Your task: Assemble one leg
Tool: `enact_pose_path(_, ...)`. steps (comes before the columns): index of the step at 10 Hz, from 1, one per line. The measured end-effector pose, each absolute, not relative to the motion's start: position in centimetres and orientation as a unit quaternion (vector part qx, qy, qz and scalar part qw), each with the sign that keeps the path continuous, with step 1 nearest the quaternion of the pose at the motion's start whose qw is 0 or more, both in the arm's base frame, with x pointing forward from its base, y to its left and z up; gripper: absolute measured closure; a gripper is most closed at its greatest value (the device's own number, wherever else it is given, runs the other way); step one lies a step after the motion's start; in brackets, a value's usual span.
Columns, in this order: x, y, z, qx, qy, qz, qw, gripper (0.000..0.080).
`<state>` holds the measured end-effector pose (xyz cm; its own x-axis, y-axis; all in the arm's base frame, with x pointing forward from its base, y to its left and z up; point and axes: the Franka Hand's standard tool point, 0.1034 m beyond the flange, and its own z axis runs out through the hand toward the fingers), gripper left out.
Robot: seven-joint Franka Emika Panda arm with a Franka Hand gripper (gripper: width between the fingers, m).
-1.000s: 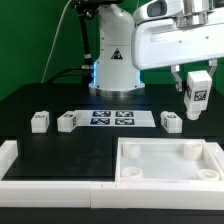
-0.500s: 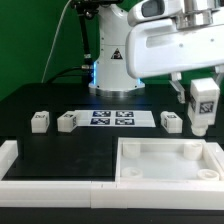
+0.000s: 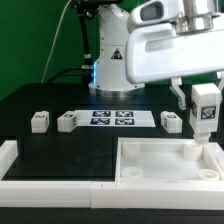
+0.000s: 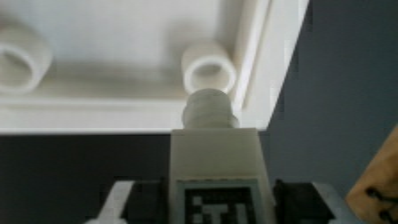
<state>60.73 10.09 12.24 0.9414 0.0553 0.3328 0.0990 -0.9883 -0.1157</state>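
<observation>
My gripper (image 3: 204, 108) is shut on a white leg (image 3: 205, 110) with a black-and-white tag and holds it upright at the exterior view's right. The leg hangs above the far right corner of the large white square panel (image 3: 150, 165). In the wrist view the held leg (image 4: 217, 165) points its peg at a round corner socket (image 4: 214, 72) of the panel (image 4: 125, 100), a little short of it; the fingers (image 4: 128, 205) press on both its sides. Three more legs lie on the table: two (image 3: 39, 122) (image 3: 67, 122) at the exterior view's left and one (image 3: 171, 121) near the gripper.
The marker board (image 3: 112, 119) lies between the loose legs. A low white wall (image 3: 50, 183) runs along the table's near edge, with a corner piece (image 3: 8, 155) at the exterior view's left. The robot's base (image 3: 112, 60) stands behind.
My gripper has moved level toward the exterior camera with the leg, from beside the loose right leg to above the panel's far right corner.
</observation>
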Motion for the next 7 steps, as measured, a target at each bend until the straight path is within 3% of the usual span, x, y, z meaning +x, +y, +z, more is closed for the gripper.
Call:
enact_pose_path(5, 61.4, 10.8, 10.7, -0.981, -0.039, -0.179, 0.065, 0.0509)
enact_pose_path(7, 61.9, 10.9, 10.8, -0.977, -0.039, -0.199, 0.064, 0.0509)
